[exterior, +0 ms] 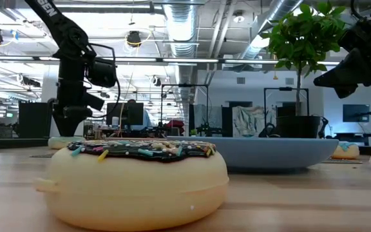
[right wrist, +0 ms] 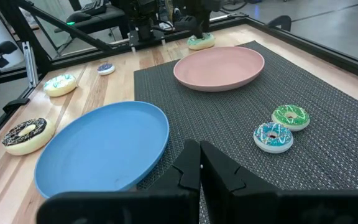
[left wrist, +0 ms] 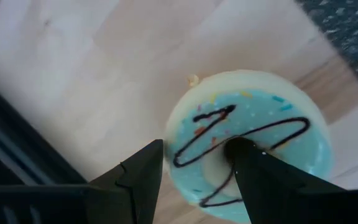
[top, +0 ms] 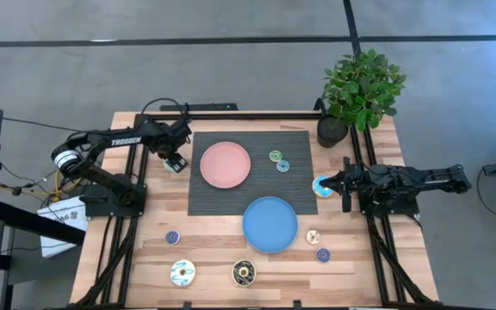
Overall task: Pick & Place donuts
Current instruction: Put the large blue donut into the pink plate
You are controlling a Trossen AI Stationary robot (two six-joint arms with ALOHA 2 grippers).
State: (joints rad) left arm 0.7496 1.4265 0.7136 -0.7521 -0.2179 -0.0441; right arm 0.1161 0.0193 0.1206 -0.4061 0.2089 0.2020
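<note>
Wooden slats run across the table, with a dark mat at its middle carrying a pink plate and part of a blue plate. My left claw sits at the mat's left edge, left of the pink plate, clamped on a light-blue donut: one finger down through the hole, the other outside the rim, so the ring cannot slip sideways. It lies flat, icing up; being round, it has no long axis. I judge it bound for a plate. My right claw, fingers together, waits at right of frame near another blue donut. Others lie scattered toward the frame's bottom.
</note>
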